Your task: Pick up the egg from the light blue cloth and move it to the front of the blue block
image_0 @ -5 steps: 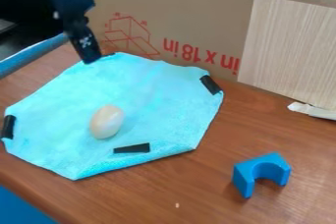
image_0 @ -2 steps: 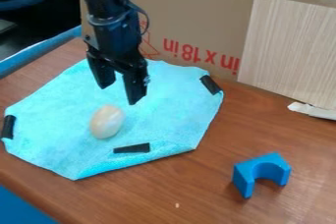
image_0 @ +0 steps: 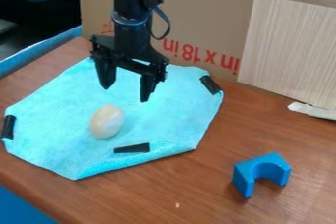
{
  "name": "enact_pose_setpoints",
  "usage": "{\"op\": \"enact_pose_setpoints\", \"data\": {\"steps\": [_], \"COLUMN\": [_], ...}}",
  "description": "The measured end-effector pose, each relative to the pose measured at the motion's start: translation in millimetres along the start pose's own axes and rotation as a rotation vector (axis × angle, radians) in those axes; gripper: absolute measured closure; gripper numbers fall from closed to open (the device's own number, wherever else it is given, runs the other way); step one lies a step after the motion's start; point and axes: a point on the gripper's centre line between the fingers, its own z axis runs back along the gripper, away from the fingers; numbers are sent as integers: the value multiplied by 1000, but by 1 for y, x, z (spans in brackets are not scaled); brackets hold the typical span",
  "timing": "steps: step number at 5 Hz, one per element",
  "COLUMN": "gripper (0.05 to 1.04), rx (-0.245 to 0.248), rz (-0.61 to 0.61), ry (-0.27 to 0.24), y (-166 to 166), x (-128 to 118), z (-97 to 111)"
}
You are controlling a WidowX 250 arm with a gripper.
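gripper (image_0: 125,95) hangs open above the pale egg (image_0: 107,122)

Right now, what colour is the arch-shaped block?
Solid blue, clearest in the camera view.

A reddish-brown wooden table (image_0: 203,183) stretches before a brown, red-printed cardboard panel (image_0: 203,16); a pale, wood-grained flat board (image_0: 289,51) covers the panel's right part.

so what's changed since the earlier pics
The gripper has moved rightward in the view from the upper left and now hangs open above the light blue cloth, its fingers wider apart. Nothing was taken hold of. The egg-shaped object, cloth and blue arched block stayed put.
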Motion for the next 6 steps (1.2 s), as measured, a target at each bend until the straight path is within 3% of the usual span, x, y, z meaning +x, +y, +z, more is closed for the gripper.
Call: {"op": "enact_pose_setpoints", "data": {"steps": [1, 3, 4, 6], "gripper": [84, 84, 84, 84], "rx": [-8, -103, -106, -125], "rz": [36, 80, 101, 121], "ry": [-12, -45, -58, -14], "y": [12, 36, 40, 42], "x": [-7, -24, -25, -23], "z": [-16, -30, -34, -55]}}
